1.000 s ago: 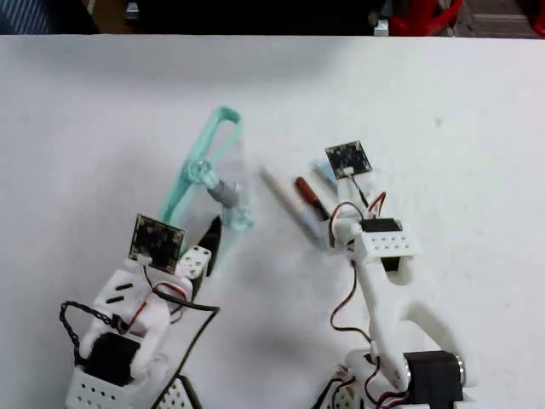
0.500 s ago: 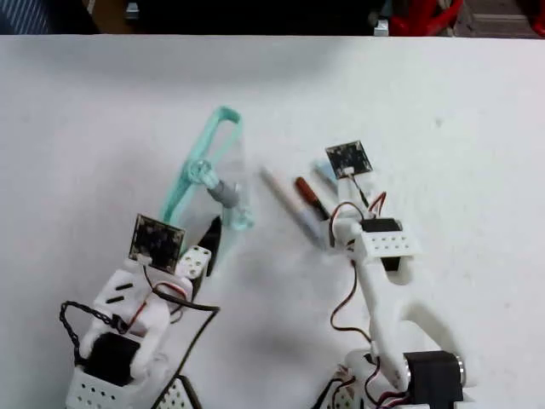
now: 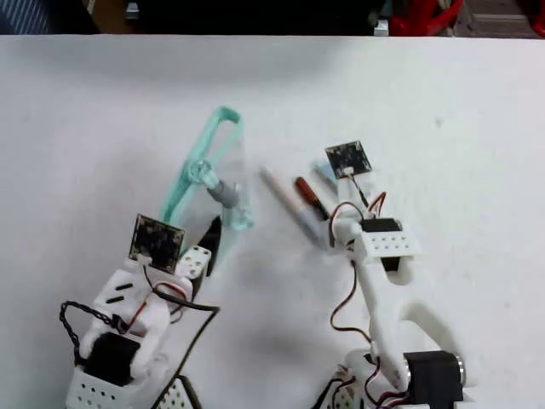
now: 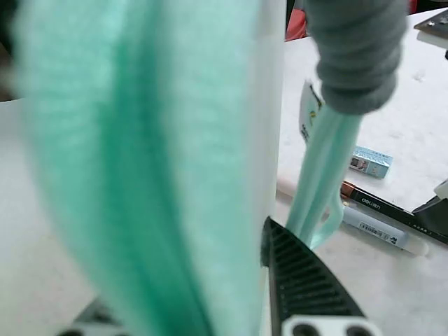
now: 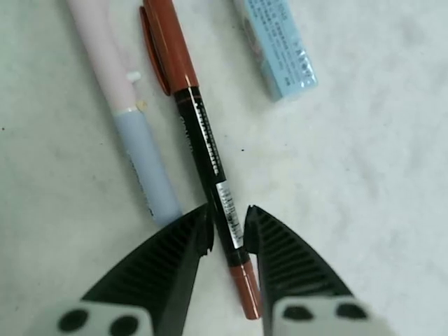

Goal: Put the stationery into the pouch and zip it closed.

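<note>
Nothing has moved since the earlier frames: both arms and every item on the white table (image 3: 443, 111) sit just as they did a second ago. From above, the mint-green pouch (image 3: 204, 158) stands on its edge, left of the loose stationery, running from the middle of the table back toward the left arm. A gray cylinder (image 3: 224, 192) lies against its right side; what it is cannot be told. The left gripper (image 3: 207, 247) is at the pouch's near end, and in the left wrist view the pouch looms large right in front of it, but whether that gripper is clamped on the fabric cannot be told. Right of the pouch lie three items, all outside it: a pink-and-lavender pen (image 5: 133, 119), a brown-and-black pen (image 5: 203, 154) just beside it, and a small light-blue box (image 5: 276, 45) a little apart on the far side. The right gripper (image 5: 227, 217) is low over the brown-and-black pen, near one end, its jaws slightly spread with one on each side of the barrel, and a thin gap shows on either side, so the pen lies on the table ungripped
</note>
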Tool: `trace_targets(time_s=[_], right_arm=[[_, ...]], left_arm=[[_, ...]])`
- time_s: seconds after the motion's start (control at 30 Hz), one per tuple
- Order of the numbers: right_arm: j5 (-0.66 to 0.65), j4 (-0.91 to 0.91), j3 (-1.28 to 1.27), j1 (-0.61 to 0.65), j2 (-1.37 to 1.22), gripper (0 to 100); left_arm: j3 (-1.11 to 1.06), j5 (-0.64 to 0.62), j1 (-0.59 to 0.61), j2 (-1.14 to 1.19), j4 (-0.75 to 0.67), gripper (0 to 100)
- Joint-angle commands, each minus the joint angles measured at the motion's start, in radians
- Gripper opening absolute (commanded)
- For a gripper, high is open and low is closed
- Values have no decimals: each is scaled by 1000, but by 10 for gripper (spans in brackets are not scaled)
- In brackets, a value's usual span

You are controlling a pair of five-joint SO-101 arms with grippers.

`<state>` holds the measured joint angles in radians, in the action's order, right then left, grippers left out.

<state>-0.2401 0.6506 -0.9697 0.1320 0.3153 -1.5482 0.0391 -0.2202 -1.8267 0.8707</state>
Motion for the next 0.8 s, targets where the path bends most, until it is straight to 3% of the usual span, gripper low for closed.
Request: trace_targets(time_s=[0.0,0.13,0.2,0.27,0.57,0.67,0.77], right_arm=[[8,-13,6,-5,48,5],[8,-13,8,-5,48,92],[2,-13,6,-2,45,79],[0,-13,5,4,44,5],[8,-13,15,-8,48,81],[2,28,103,-65,39,161],[3,125,253,-124,28,151]], left_arm=[[0,6,-15,2,-23,147],[0,6,-15,2,-23,147],[0,6,-15,2,-23,147],[0,6,-15,2,-23,147],[0,6,-15,2,-23,147],[0,6,-16,2,-23,147],[-2,6,-16,2,-23,147]])
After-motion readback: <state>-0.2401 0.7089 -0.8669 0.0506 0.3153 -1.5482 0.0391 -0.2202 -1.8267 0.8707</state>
